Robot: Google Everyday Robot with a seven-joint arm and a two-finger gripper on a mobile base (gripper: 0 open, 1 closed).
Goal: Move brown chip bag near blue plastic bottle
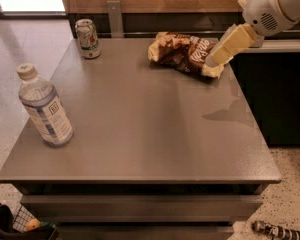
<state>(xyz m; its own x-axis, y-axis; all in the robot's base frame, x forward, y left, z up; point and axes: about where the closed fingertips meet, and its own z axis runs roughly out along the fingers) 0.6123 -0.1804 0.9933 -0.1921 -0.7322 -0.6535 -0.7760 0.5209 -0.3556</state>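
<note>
The brown chip bag lies crinkled at the table's far edge, right of centre, dark brown with pale yellow ends and white script. The blue plastic bottle stands upright near the left edge, clear with a white cap and a white-and-blue label. My gripper comes in from the upper right on a white arm. It hangs over the bag's right end, and its cream tip is well above that end. It does not touch the bag.
A green-and-white drink can stands at the far left corner of the grey table. A wooden wall runs behind. A dark cabinet stands to the right. Small items lie on the floor at the bottom left and bottom right.
</note>
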